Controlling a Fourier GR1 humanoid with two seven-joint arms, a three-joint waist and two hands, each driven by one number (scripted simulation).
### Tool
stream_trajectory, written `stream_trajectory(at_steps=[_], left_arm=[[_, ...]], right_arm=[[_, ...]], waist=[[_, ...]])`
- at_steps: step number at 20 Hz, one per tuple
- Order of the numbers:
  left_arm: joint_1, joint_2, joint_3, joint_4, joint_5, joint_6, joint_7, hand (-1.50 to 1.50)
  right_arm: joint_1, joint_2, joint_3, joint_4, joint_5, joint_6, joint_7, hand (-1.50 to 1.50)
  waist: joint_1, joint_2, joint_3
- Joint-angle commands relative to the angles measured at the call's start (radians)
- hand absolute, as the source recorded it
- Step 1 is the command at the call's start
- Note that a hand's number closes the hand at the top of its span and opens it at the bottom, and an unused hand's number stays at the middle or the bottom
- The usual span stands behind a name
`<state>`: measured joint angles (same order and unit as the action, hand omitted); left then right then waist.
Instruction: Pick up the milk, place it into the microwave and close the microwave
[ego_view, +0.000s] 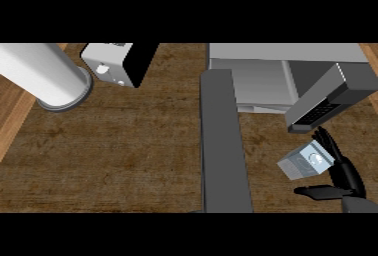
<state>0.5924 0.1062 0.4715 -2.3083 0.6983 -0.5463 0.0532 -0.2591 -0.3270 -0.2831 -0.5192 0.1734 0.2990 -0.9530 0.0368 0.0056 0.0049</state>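
One hand (341, 175), the right, is cupping the tilted milk (305, 161) with fingers spread, unclosed; microwave (255, 80) lying beyond.

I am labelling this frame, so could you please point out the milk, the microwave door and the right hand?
milk (303, 165), head view, on its pale upper face.
microwave door (223, 145), head view, middle of the open dark panel.
right hand (347, 176), head view, on the palm beside the carton.
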Motion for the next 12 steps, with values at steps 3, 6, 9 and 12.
stream_trajectory(at_steps=[3,6,9,12], left_arm=[[0.016,-0.027,-0.004,-0.020,0.034,-0.031,-0.018,-1.50],[0.000,-0.013,-0.008,-0.001,0.049,-0.035,-0.013,-1.50],[0.034,0.009,0.003,-0.060,0.095,-0.008,0.028,-1.50],[0.046,-0.024,-0.023,-0.078,0.053,-0.024,0.016,-1.50]], right_arm=[[-0.041,0.045,0.011,0.100,-0.019,0.109,-0.173,-1.50],[-0.082,0.051,0.025,0.116,-0.027,0.144,-0.154,1.50],[-0.081,0.037,0.061,0.128,0.001,0.144,-0.186,1.50],[-0.085,0.037,0.066,0.131,-0.008,0.145,-0.212,1.50]], waist=[[-0.002,0.001,0.000],[-0.004,0.003,0.000],[0.005,0.003,0.001],[0.007,0.003,0.002]])
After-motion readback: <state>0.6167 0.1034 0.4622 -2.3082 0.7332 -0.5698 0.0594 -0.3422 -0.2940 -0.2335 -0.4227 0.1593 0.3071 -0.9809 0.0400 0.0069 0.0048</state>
